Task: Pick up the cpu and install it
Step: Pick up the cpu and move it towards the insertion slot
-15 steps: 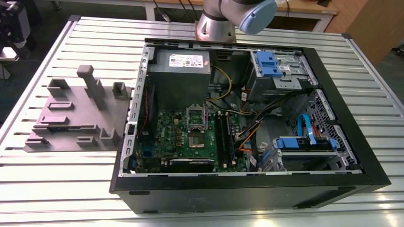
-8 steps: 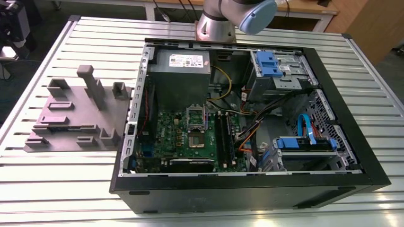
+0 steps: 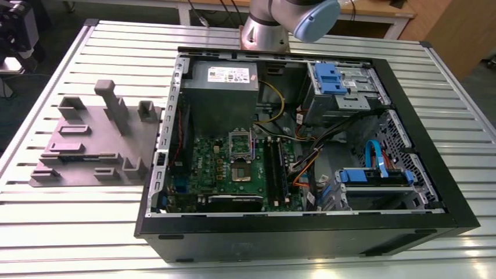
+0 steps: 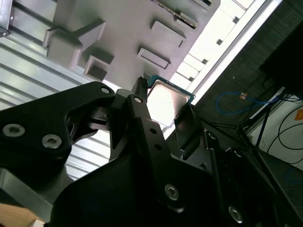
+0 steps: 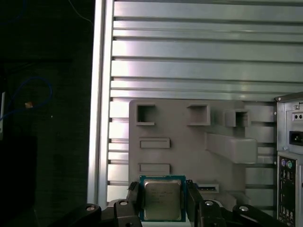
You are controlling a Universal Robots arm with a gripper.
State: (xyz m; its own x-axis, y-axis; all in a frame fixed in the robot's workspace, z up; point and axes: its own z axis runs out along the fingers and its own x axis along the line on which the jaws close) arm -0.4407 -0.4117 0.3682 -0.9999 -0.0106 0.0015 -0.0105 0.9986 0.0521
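Observation:
The cpu (image 5: 162,197), a small square chip with a shiny metal top and green rim, sits between my gripper's (image 5: 163,201) two black fingers (image 5: 134,198), which press on two opposite edges. It hangs well above the grey moulded fixture (image 5: 189,142) on the slatted table. The second wrist view also has the cpu (image 4: 165,99) clamped in the gripper (image 4: 163,105). In the exterior view the open computer case (image 3: 434,174) holds the green motherboard (image 3: 209,168) with its black-and-silver socket frame (image 3: 241,152) near the middle. The arm's base (image 3: 288,17) stands behind the case.
The grey fixture (image 3: 93,139) with upright posts lies on the exterior view's left of the case. Inside the case are a grey power supply (image 3: 220,87), blue drive brackets (image 3: 327,78), loose cables (image 3: 310,145) and memory slots (image 3: 275,168). The table edge (image 5: 99,94) runs beside the fixture.

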